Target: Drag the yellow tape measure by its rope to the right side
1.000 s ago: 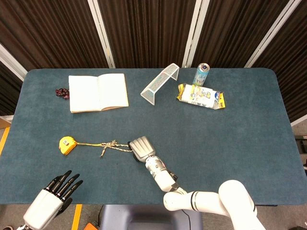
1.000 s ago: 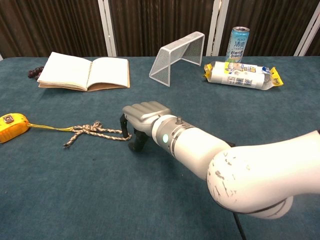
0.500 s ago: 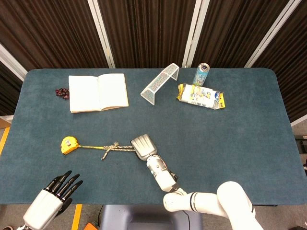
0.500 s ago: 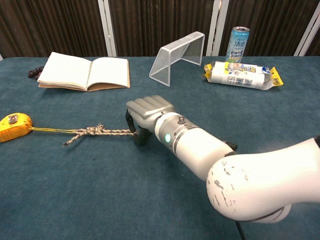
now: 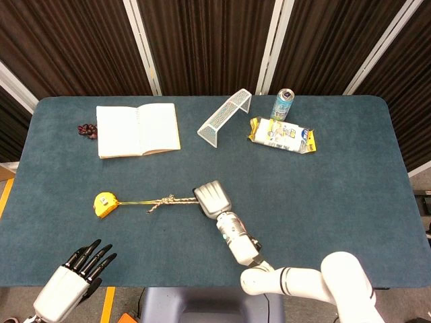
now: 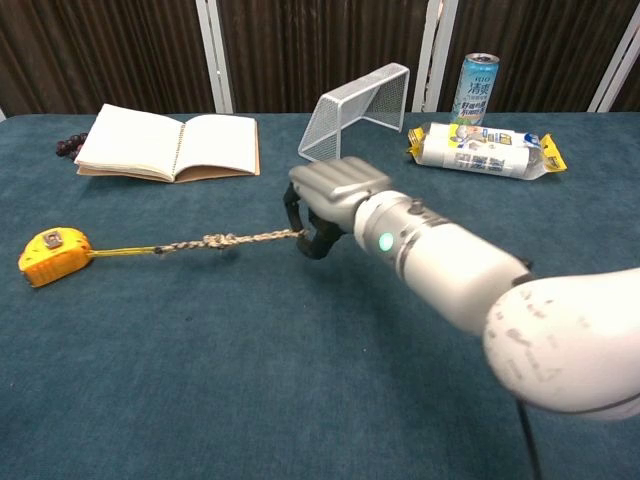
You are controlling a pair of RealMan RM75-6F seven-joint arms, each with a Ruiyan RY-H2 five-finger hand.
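The right hand (image 6: 335, 195) is clenched around the end of the braided rope (image 6: 225, 240), which runs taut (knot midway) to the yellow tape measure (image 6: 55, 255) on the worktop's (image 5: 323, 195) left side. The left hand (image 5: 77, 272) hangs off the near edge, fingers apart, holding nothing.

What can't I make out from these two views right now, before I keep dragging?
- Rope end inside the right hand: both views, covered by the curled fingers; the grasp itself is unseen.
- Left hand: head view only, wrist cut by the bottom edge; absent from chest view.
- Dark object beside the notebook: too small to identify in either view.
- Tape measure markings: too small in both views.
- Right arm: cut by frame edges.
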